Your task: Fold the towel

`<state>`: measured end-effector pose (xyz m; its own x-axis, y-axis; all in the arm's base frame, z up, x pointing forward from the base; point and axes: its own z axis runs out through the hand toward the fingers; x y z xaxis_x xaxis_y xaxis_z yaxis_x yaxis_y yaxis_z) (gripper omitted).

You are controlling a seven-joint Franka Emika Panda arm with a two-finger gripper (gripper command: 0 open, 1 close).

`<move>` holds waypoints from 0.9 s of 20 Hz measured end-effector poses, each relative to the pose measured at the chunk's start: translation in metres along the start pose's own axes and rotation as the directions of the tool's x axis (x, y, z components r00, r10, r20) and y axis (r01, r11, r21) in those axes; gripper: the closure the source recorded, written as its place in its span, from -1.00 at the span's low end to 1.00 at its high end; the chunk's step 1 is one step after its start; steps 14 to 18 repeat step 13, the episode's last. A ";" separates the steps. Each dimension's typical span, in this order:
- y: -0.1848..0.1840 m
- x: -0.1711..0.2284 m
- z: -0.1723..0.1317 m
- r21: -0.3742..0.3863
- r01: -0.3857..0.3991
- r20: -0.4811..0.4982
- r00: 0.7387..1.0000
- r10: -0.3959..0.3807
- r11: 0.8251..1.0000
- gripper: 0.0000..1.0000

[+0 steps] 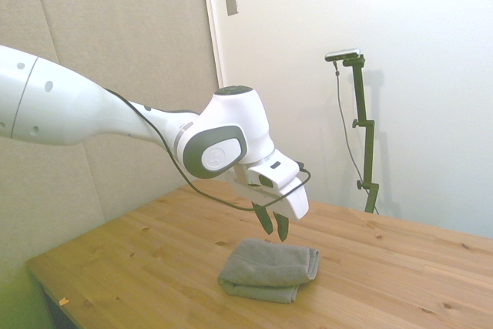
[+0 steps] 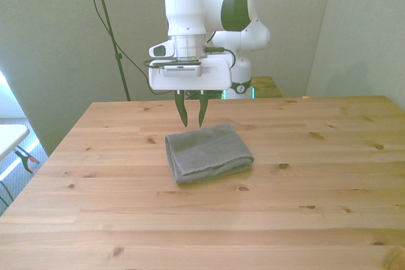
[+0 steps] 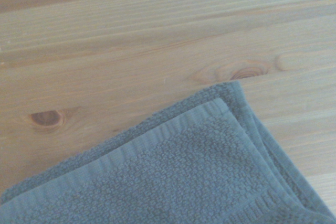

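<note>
Your gripper (image 2: pixel 191 119) hangs just above the table with its two dark fingers a little apart and nothing between them — it holds no cloth. In the front view it sits at about 11 o'clock from the towel (image 2: pixel 208 152), over the towel's far edge, clear of the fabric.

The towel lies near the middle of the wooden table (image 2: pixel 316 219), already doubled into a thick, roughly square bundle. From the side you can see stacked layers with a rounded fold at the near end; the wrist view shows a hemmed corner (image 3: pixel 223 103) with a second layer peeking out just beneath it, slightly offset.

Expect it to handle as a soft, light, limp thing: it will sag and drape when lifted, and the looped pile should give the pads decent friction, so slipping looks unlikely. The risk, as you'd judge it, is pinching only the top layer and peeling the stack open. If you need another fold, take it at a hemmed corner — where the cloth is flatter and firmer — and close on all the layers there.
</note>
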<state>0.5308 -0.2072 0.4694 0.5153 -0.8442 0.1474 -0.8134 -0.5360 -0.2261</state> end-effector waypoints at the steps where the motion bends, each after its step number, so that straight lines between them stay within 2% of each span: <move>1: 0.001 -0.004 -0.011 0.008 0.003 0.018 1.000 -0.003 1.000 -1.00; 4: 0.007 -0.035 -0.049 0.011 0.012 0.048 0.999 -0.013 1.000 -1.00; 6: 0.008 -0.077 -0.060 0.000 0.027 0.049 0.998 -0.027 1.000 -1.00; 10: -0.003 -0.186 -0.050 -0.001 0.076 0.055 0.996 -0.076 0.997 -1.00; 13: 0.014 -0.248 -0.041 0.026 0.109 0.045 0.993 -0.110 0.994 -1.00; 18: 0.014 -0.248 -0.041 0.026 0.109 0.045 0.993 -0.110 0.994 -1.00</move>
